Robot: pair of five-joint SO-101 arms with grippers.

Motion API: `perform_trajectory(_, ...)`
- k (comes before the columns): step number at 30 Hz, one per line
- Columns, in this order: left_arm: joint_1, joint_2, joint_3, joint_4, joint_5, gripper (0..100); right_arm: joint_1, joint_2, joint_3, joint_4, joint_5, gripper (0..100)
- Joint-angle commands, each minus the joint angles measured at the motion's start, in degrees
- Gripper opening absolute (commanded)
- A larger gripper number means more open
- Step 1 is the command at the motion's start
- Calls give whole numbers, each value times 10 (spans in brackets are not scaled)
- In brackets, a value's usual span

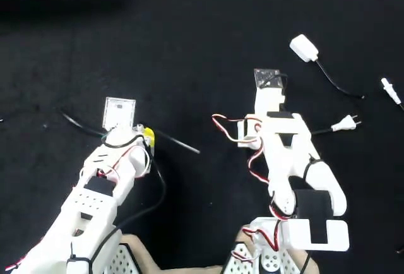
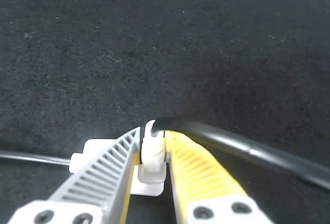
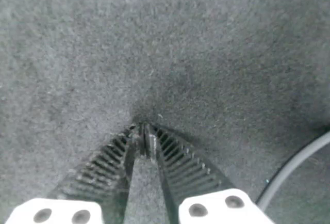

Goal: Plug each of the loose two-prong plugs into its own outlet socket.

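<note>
Left tool point(image 2: 153, 134), angled down, pinches white plug point(image 2: 152, 158).

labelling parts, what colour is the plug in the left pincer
White plug on a black cord; shows best in the left wrist view.

- Left on table point(image 1: 202, 28): outlet socket point(image 1: 119, 112), just behind left gripper point(image 2: 153, 135).
- In that gripper: one plug point(image 2: 153, 157).
- Right of right gripper point(image 3: 144, 131): second plug point(image 1: 346, 122), adapter point(image 1: 303, 48) behind.
</note>
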Motion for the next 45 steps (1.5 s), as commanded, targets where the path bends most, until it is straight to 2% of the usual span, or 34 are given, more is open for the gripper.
perform_trajectory(1,-27,4,0,-9,-21,29,-10,1,-16,-16,-7,11)
perform_trajectory(5,-19,4,19,-12,-48,29,-9,1,-16,-16,-7,11)
perform_trajectory(20,-22,4,29,-4,-45,29,-8,1,-16,-16,-7,11)
perform_trajectory(22,-31,4,9,27,-44,29,-8,1,-16,-16,-7,11)
perform_trajectory(25,-31,4,-22,116,-44,29,-8,1,-16,-16,-7,11)
perform_trajectory(27,-31,4,-28,135,-44,29,-8,1,-16,-16,-7,11)
perform_trajectory(34,-28,3,27,36,-44,29,-7,1,-16,-16,-7,11)
perform_trajectory(45,-19,-3,35,54,-49,29,-7,1,-18,-16,-5,11)
